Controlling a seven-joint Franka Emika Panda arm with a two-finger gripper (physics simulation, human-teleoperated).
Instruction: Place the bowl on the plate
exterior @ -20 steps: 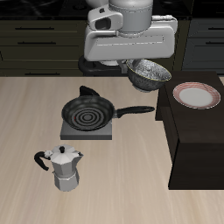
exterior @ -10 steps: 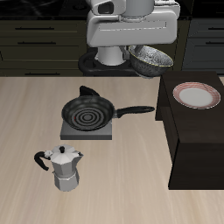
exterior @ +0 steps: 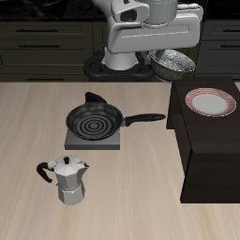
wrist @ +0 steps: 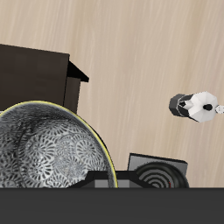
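Bowl, small and round, silvery-grey metal with a speckled white-grey inside [exterior: 174, 64], hangs tilted in the air under the robot's gripper [exterior: 159, 58], above the back edge of the pale wooden table [exterior: 131, 202] and just short of the dark raised block [exterior: 212, 155] at the table's side. The fingertips show in the wrist view at the bowl's rim; since the bowl is off the table and carried by its rim, they appear to be closed on it. In the wrist view the bowl [wrist: 48, 149] fills much of the picture close to the camera.

Compared with the earlier pictures, the bowl has risen and travelled sideways toward the block, and the arm has moved with it. That suggests the lift is done and the carry is well under way.

A round flat white plate with a reddish-pink rim band [exterior: 210, 102] lies on top of the dark block, empty, nearer the table's front edge than the bowl. The bowl likely needs to come forward over it and then down.

Unmoved on the table are a black frying pan with spiral rings [exterior: 94, 120] on a grey square mat, and a silver moka pot [exterior: 67, 178] nearer the front edge
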